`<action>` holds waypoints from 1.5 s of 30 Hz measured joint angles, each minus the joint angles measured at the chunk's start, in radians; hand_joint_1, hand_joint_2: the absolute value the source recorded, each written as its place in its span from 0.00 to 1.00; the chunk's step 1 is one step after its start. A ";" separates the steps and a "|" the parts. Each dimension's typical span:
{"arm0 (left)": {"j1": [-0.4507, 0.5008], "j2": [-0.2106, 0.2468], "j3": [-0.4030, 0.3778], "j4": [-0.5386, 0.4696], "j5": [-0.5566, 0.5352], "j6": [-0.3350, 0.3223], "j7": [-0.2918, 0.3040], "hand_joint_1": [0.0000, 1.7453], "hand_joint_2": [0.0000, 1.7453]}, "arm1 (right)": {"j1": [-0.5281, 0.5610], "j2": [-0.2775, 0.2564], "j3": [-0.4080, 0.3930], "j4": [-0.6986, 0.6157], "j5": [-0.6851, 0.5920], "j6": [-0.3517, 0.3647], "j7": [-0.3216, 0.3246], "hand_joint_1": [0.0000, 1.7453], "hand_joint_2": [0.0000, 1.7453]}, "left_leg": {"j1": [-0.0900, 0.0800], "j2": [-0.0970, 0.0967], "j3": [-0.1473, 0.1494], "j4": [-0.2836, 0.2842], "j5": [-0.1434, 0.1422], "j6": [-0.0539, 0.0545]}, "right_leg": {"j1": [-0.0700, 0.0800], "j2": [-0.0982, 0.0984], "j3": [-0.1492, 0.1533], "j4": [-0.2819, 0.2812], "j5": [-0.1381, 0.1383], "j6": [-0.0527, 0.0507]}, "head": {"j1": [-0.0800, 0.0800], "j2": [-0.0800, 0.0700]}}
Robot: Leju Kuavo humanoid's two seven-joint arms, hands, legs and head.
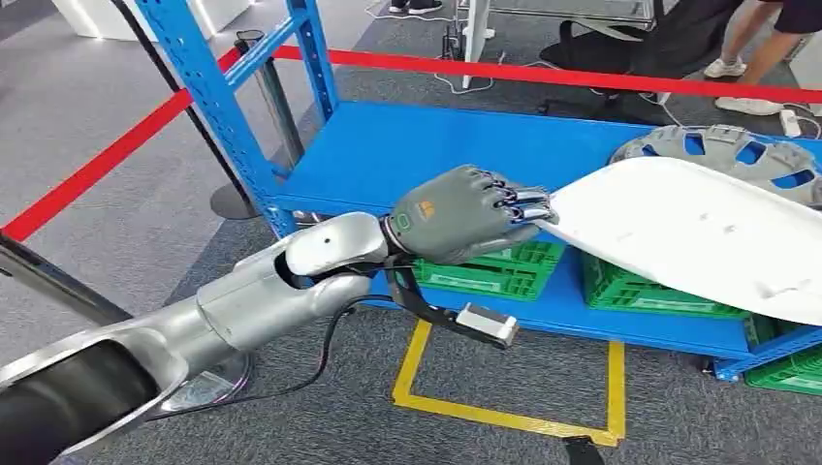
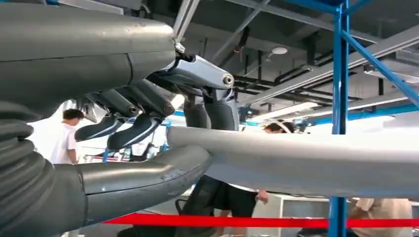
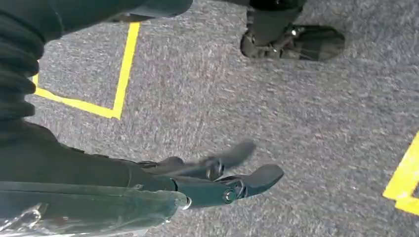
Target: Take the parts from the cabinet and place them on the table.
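My left hand (image 1: 463, 213) grips the near edge of a large white curved panel (image 1: 698, 237), which slants out over the front of the blue cabinet shelf (image 1: 426, 155). Up close in the left wrist view, the thumb (image 2: 143, 180) lies under the pale panel (image 2: 306, 160) and the darker fingers (image 2: 123, 126) press on its other face. My right hand (image 3: 217, 175) hangs above grey carpet with its fingers loosely spread and nothing in them. A grey wheel cover (image 1: 722, 155) lies on the shelf behind the panel.
Green crates (image 1: 504, 266) sit on the lower shelf. Blue uprights (image 1: 208, 92) frame the cabinet's left side. A red barrier tape (image 1: 543, 73) runs behind it, with people's legs (image 1: 746, 44) beyond. Yellow floor tape (image 1: 504, 412) marks a square in front.
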 joint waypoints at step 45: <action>-0.002 -0.001 -0.001 -0.001 -0.006 -0.004 0.000 1.00 1.00 | -0.001 0.009 0.001 0.000 -0.008 -0.003 0.007 0.00 1.00 | 0.001 0.003 -0.102 -0.002 0.109 -0.002 | 0.005 0.001 0.099 0.014 -0.109 0.002 | 0.010 0.000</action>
